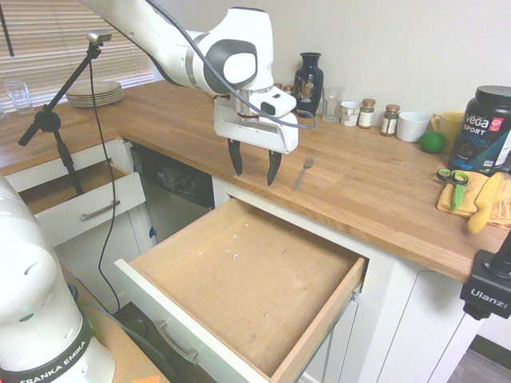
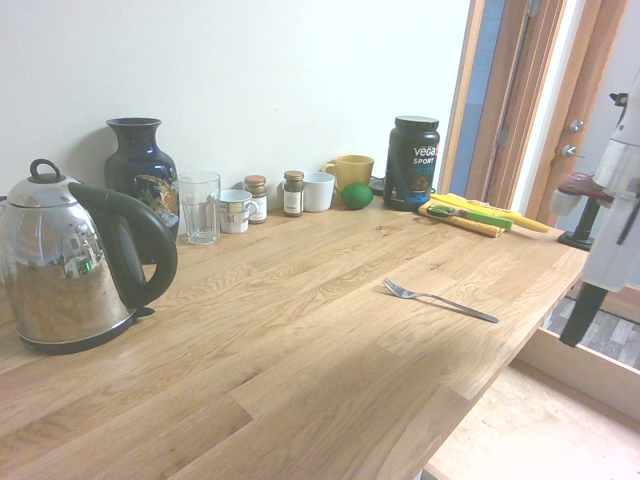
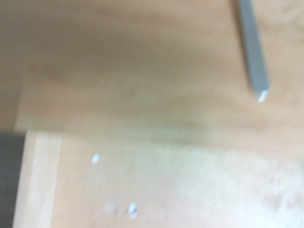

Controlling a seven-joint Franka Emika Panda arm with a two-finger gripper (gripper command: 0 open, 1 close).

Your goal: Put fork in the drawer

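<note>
The silver fork (image 1: 303,171) lies flat on the wooden countertop near its front edge, tines toward the wall; it also shows as the fork (image 2: 440,298) in the second exterior view, and its handle end (image 3: 253,57) appears blurred in the wrist view. The wide drawer (image 1: 247,283) stands pulled out below, its brown board interior bare. My gripper (image 1: 255,166) hangs open above the counter's front edge, just left of the fork and apart from it, with nothing between its fingers.
A smaller drawer (image 1: 76,199) stands open at the left. Along the wall stand a dark vase (image 1: 308,80), a glass (image 1: 332,104), spice jars (image 1: 366,113), a white cup (image 1: 413,126) and a lime (image 1: 432,142). A kettle (image 2: 75,265) and a black tub (image 1: 487,128) flank the counter.
</note>
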